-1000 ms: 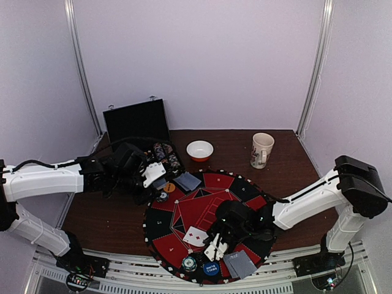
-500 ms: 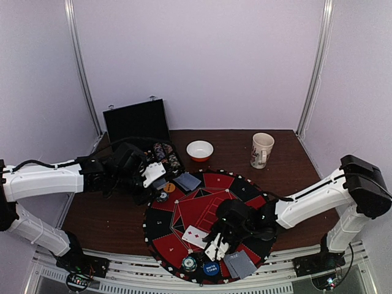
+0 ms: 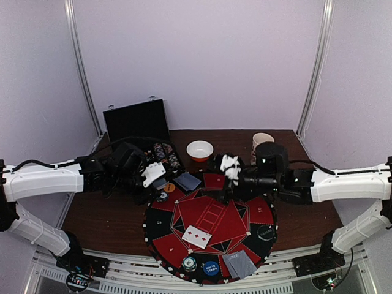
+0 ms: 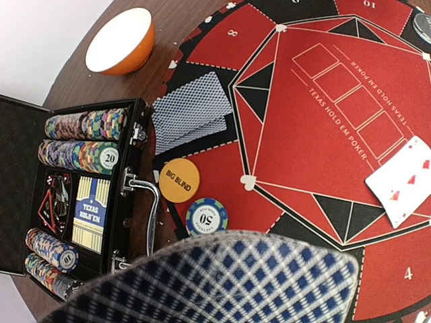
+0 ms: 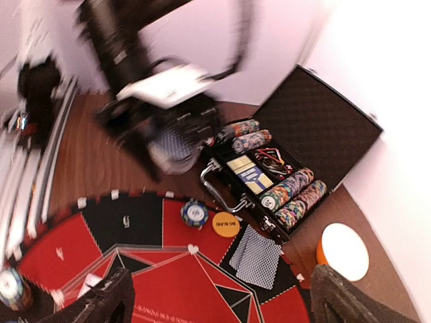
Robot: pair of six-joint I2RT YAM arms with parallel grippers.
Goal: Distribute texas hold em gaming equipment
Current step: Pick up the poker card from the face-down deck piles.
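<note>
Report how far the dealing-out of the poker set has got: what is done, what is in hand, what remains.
On the mat already: face-down cards at the far edge and near edge, face-up cards, the Big Blind disc, a few chips. In hand: the left gripper grips a blue-backed card; the right gripper hangs open and empty. Left: stacks of chips sit in the case.

Soft, even light over the round mat [image 3: 211,223], shadows barely there. From the left wrist, the card [image 4: 222,279] across the mat's lower edge shows its checked pattern clearly. Right wrist view: motion smear above the mat, left arm [image 5: 155,87] streaked.
</note>
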